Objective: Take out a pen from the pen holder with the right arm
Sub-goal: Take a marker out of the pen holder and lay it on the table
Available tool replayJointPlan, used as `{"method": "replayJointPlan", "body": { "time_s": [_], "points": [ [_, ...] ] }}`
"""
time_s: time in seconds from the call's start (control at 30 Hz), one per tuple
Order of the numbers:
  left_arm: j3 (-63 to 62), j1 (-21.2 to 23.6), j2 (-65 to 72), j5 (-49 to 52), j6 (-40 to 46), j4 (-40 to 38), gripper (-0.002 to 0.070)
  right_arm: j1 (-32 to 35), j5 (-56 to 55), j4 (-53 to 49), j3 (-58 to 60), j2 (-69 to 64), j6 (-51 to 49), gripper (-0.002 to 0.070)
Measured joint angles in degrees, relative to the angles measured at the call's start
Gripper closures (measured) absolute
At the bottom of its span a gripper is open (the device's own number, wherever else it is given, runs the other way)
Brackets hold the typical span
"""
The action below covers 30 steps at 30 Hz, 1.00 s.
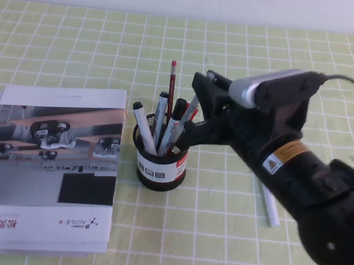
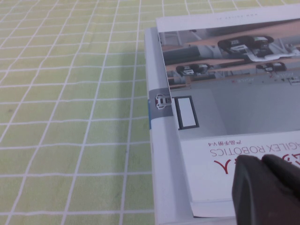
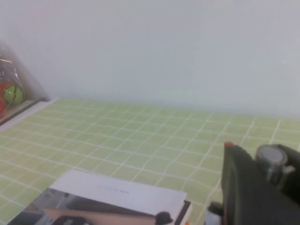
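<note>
A glossy booklet (image 2: pixel 234 108) lies flat on a tabletop (image 2: pixel 70 117) covered in pale green cloth ruled with white grid lines. Its cover carries a photograph of dark machines on a wooden surface, a grey band with a small black-framed white rectangle, and a white panel printed with "AGILEX ROBOTICS" and red characters. A white sheaf (image 2: pixel 159 164) sits directly beneath it, its edge jutting out along one side. A dark, rounded shape, apparently part of the left claw (image 2: pixel 265 190), looms over the white panel, hiding some of the red lettering.
</note>
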<state>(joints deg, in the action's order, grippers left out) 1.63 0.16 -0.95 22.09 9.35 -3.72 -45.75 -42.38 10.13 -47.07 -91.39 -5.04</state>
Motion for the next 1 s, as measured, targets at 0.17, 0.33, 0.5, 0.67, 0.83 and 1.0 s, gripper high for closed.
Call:
{"method": "replayJointPlan", "body": {
  "time_s": [0.17, 0.33, 0.5, 0.67, 0.83, 1.0],
  "points": [
    [0.00, 0.00, 0.00, 0.00, 0.00, 0.00, 0.0680, 0.00, 6.60, 1.33, 0.00, 7.35, 4.67, 0.0625],
    [0.00, 0.00, 0.00, 0.00, 0.00, 0.00, 0.0680, 0.02, 14.70, 7.53, 0.00, 14.75, 12.65, 0.0625],
    [0.00, 0.00, 0.00, 0.00, 0.00, 0.00, 0.0680, 0.02, 26.25, 26.51, -2.27, 19.24, 33.14, 0.0625],
    [0.00, 0.00, 0.00, 0.00, 0.00, 0.00, 0.0680, 0.02, 29.13, 57.14, -5.44, 19.97, 63.73, 0.0625],
    [0.00, 0.00, 0.00, 0.00, 0.00, 0.00, 0.0680, 0.02, 16.92, 85.73, -8.41, 19.97, 95.88, 0.0625],
    [0.00, 0.00, 0.00, 0.00, 0.00, 0.00, 0.0680, 0.02, 10.08, 89.64, -9.21, 19.97, 105.21, 0.0625]
  ]
}}
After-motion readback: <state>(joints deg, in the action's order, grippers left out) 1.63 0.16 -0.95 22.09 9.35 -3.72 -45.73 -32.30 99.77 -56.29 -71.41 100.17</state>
